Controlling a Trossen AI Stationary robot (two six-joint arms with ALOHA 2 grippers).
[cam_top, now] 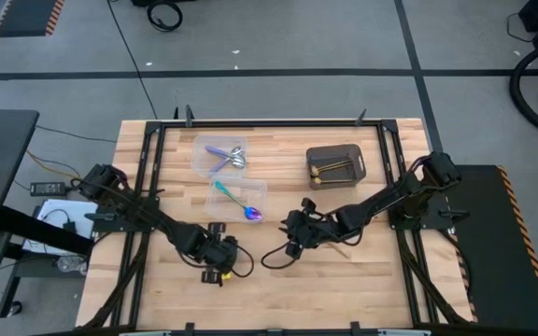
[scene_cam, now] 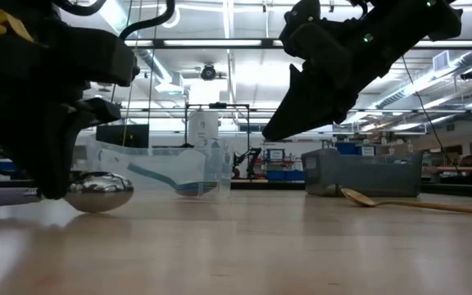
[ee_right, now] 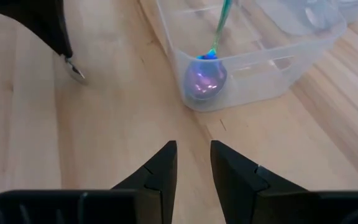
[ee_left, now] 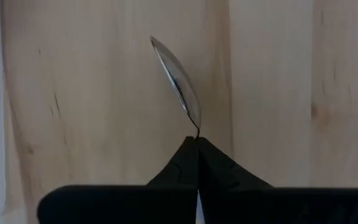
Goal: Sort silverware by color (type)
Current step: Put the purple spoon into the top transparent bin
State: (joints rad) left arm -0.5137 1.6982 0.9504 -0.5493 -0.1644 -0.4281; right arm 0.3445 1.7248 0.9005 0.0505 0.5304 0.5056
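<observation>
On the desk [cam_top: 157, 289] the sort looks mostly done, I'd say, with two pieces left out. Near the front, the left end effector [cam_top: 222, 254] has its fingers pinched tight on a silver spoon [ee_left: 178, 81] (bowl resting on the wood in the low view, handle hidden, so I can't confirm its colour). If it's the lavender kind, it belongs in the far tub.

A gold spoon [scene_cam: 408, 201] lies loose on the desk toward the right side, close by the right arm, not yet binned.

Containers:
- Far tub [cam_top: 201, 155]: a few lavender-handled pieces with silver heads, lying crossed.
- Near tub [cam_top: 258, 189]: a teal spoon [ee_right: 207, 74] with a purple iridescent bowl, head down in one corner. Can't tell if more is under it.
- Grey bin [cam_top: 357, 163]: gold pieces inside, at least two by the look of it.

Right end effector [ee_right: 193, 163] hovers over bare wood just beside the near tub, fingers parted a little, gripping nothing. My guess is the gold spoon is its next job.
</observation>
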